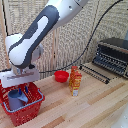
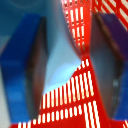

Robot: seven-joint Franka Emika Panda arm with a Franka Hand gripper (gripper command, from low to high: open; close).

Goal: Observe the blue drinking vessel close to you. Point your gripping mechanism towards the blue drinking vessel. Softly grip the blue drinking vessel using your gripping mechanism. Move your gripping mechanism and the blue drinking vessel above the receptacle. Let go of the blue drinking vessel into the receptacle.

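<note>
The red wire-mesh basket (image 1: 27,114) stands at the exterior view's left on the wooden table. The light-blue cup (image 1: 14,100) is inside it, resting low against the basket's left side. My gripper (image 1: 22,91) is lowered into the basket just above and beside the cup. In the wrist view the two blue fingers (image 2: 22,55) stand at either side, with the cup (image 2: 62,60) seen blurred between them and the red mesh (image 2: 75,102) below. The right finger touches the cup. My gripper (image 2: 67,55) is closed.
A small red bowl (image 1: 61,76) and an orange juice carton (image 1: 75,80) stand mid-table. A toaster oven (image 1: 112,55) with a wire rack (image 1: 96,73) in front sits at the exterior view's right. A black cable hangs behind the arm.
</note>
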